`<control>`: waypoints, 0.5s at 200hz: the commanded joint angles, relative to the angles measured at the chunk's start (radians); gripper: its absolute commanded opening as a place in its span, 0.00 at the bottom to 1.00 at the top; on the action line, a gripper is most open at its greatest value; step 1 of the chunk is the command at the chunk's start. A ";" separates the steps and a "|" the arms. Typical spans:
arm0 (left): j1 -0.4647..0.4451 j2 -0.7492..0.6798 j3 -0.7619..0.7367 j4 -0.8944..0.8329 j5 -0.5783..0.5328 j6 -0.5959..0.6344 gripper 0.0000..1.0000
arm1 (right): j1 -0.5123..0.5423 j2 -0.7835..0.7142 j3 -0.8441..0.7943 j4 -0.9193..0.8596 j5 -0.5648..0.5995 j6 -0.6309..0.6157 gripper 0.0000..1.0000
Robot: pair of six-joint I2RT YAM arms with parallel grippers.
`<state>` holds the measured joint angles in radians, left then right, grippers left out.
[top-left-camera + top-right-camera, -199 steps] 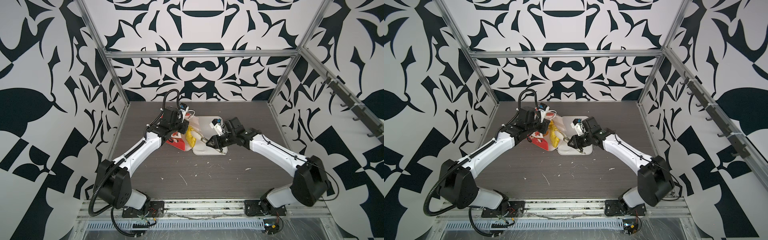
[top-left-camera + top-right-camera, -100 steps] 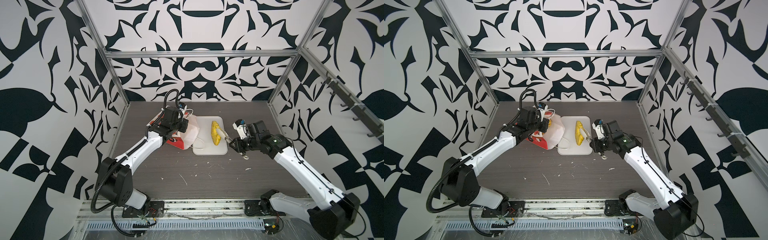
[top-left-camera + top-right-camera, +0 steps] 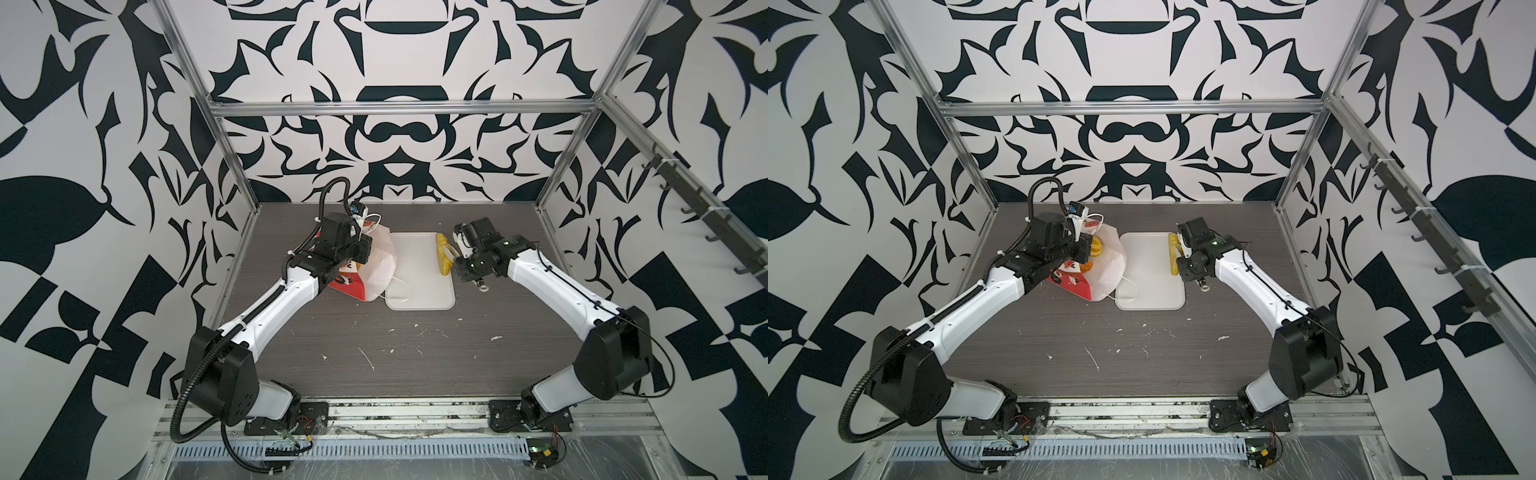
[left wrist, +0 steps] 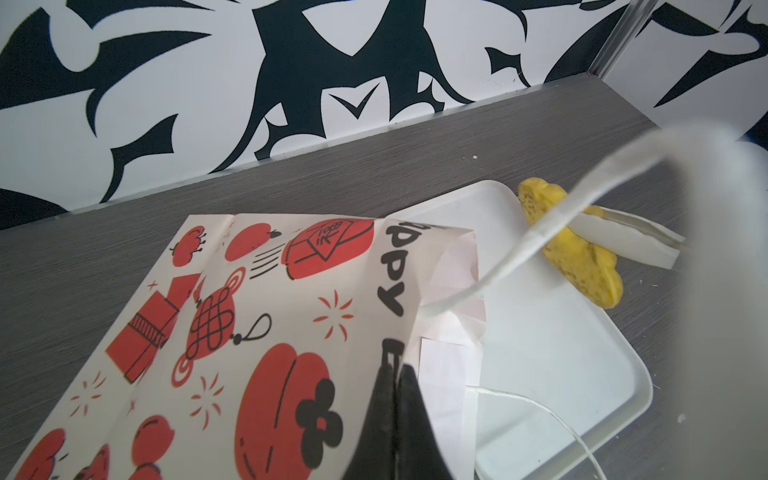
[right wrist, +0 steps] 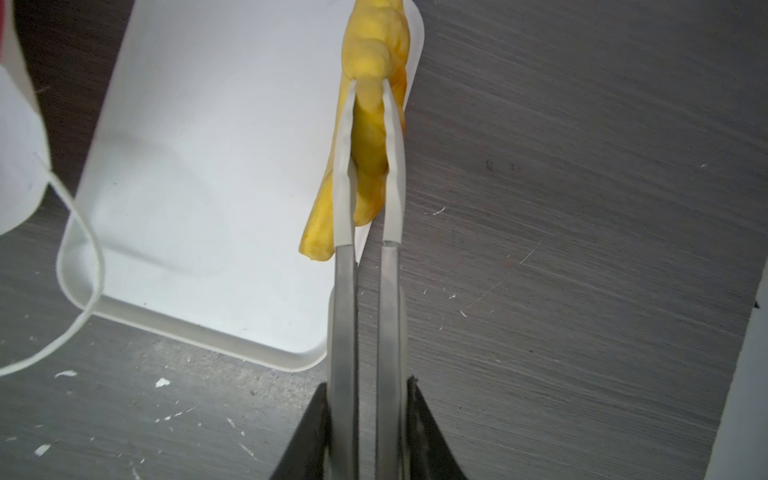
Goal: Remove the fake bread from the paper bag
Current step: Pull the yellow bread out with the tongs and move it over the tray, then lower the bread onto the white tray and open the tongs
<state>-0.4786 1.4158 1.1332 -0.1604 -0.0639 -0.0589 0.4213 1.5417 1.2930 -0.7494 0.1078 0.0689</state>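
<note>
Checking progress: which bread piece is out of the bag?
The yellow croissant, pinched in the right gripper's fingers by the tray; the orange pieces sit inside the paper bag.

Twin high overviews; close wrist views, both seemingly toward the tray (image 5: 208, 166).

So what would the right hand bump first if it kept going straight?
The right hand is pinching the yellow croissant; next, probably the back corner of the white tray, though depth is unclear.

- You face a robotics lab cell: aluminium frame (image 3: 399, 109), black-and-white patterned panels (image 3: 104, 124).
- Left arm (image 3: 270, 307) and right arm (image 3: 557, 286) bolt to your base rail (image 3: 415, 409); wiring (image 3: 286, 436) exposed.
</note>
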 commanded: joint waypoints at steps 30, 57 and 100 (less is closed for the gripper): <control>0.008 -0.029 -0.033 0.033 0.007 -0.012 0.00 | 0.001 0.035 0.057 0.067 0.075 -0.036 0.27; 0.009 -0.026 -0.036 0.036 0.018 -0.012 0.00 | 0.001 0.071 0.063 0.089 0.076 -0.038 0.27; 0.012 -0.028 -0.042 0.039 0.021 -0.012 0.00 | 0.015 0.133 0.099 0.087 0.076 -0.030 0.27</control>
<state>-0.4747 1.4094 1.1042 -0.1520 -0.0589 -0.0589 0.4232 1.6619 1.3342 -0.7040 0.1585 0.0406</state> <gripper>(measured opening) 0.048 0.274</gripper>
